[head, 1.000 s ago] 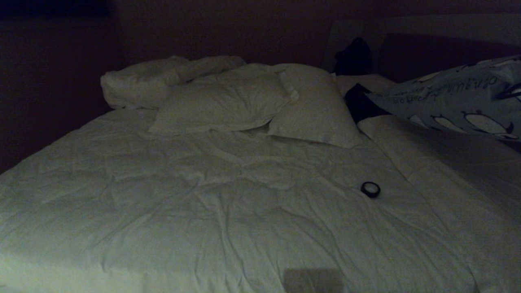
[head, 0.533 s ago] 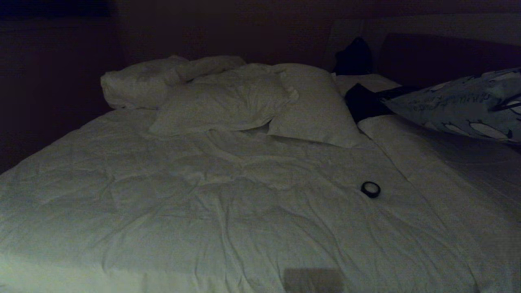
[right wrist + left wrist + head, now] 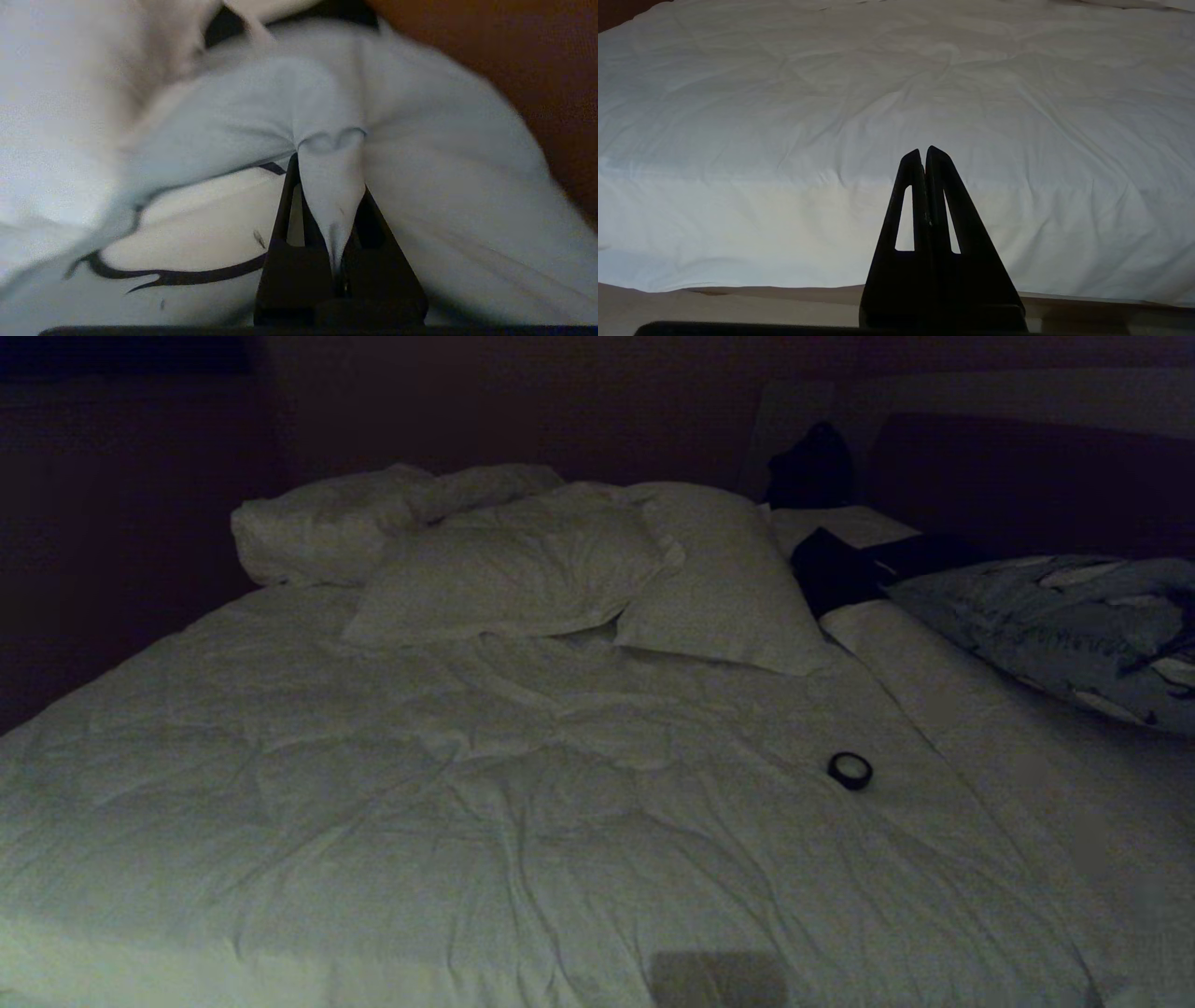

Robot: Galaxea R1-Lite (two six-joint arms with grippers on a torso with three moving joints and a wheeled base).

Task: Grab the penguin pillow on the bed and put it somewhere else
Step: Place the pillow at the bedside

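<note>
Head view very dim and grainy, left wrist view bright and sharp, right wrist view blurred by motion

The left gripper (image 3: 923, 154) is showing two black fingers, each shaped like a long pointy triangle with a thin slot cut through it. The right gripper (image 3: 329, 186) is looking just the same, with black, pointy fingers and narrow slots.

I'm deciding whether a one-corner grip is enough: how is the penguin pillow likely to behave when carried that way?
Probably floppy: the penguin pillow sags and creases where the right gripper pinches a fold of its cover. Likely light for its size, since a small pinch seems to carry it. The cloth might slip, as only a narrow pleat sits between the fingers.
</note>
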